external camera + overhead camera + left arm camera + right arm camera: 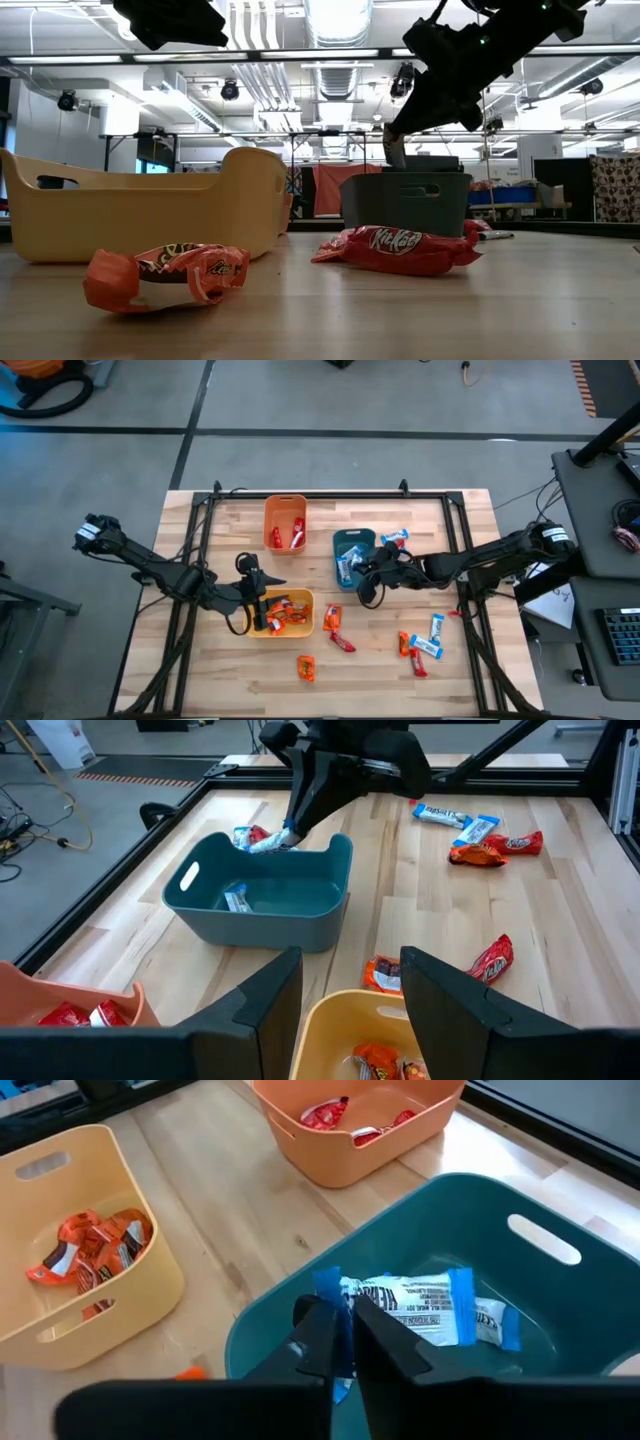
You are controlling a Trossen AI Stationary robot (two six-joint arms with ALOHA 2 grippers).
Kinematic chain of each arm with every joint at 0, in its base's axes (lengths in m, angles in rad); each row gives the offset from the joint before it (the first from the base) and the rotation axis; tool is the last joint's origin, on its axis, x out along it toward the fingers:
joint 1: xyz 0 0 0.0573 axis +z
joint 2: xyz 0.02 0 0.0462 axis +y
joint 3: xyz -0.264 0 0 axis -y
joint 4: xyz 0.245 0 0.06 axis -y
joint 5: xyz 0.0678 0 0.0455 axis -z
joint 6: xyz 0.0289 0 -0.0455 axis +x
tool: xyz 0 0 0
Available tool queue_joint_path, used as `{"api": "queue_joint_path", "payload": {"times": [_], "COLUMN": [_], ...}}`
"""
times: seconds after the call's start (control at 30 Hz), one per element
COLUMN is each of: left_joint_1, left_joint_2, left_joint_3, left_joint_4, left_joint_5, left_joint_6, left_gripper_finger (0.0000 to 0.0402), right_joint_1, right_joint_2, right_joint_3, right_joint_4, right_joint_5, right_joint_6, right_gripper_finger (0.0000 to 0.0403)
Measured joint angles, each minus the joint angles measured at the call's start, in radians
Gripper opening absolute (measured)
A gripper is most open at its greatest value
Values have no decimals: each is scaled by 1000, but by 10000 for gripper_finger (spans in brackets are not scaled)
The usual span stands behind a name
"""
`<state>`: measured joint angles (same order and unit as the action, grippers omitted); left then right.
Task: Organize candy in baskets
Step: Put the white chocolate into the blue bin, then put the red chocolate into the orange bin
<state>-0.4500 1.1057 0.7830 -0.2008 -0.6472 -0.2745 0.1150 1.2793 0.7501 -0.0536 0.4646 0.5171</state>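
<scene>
Left gripper (pixel 268 608): hovering over the near-left edge of the yellow basket (pixel 303 626), fingers (pixel 265 1005) part open, holding nothing.
Yellow basket: front centre-left of the table (pixel 220 670), several orange-wrapped candies (pixel 285 616) inside.
Orange basket (pixel 284 505): behind the yellow one, toward the far edge, red-wrapped candies (pixel 297 535) inside.
Loose candy, middle: red and orange pieces (pixel 335 620) just right of the yellow basket, one orange piece (pixel 306 667) nearer the front edge.
Teal basket (pixel 340 543): right of the orange basket, blue-and-white candy (pixel 236 899) on its floor.
Right gripper (pixel 362 567): over the teal basket's near-right corner, fingers (pixel 320 1342) pinched on the end of a blue-and-white bar (pixel 410 1308) hanging above the basket's inside.
Loose candy, right: blue-and-white and red pieces just right of the teal basket; a cluster of red, orange and blue-white pieces (pixel 424 643) near the front right.
</scene>
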Motion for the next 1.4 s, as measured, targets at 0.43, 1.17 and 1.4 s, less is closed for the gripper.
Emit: {"api": "queue_joint_path", "payload": {"times": [0.43,1.17,1.4], "left_joint_1": [0,0,0], "left_joint_2": [0,0,0], "left_joint_3": [0,0,0], "left_joint_4": [0,0,0], "left_joint_5": [0,0,0], "left_joint_6": [0,0,0], "left_gripper_finger": [154,154,154], "right_joint_1": [-1,-263,-454], "right_joint_2": [0,-8,-8], "right_joint_3": [0,303,247], "right_joint_4": [6,-960,-989], "right_joint_5": [7,-161,-288], "right_joint_6": [24,177,71], "right_gripper_finger": [188,184,184]}}
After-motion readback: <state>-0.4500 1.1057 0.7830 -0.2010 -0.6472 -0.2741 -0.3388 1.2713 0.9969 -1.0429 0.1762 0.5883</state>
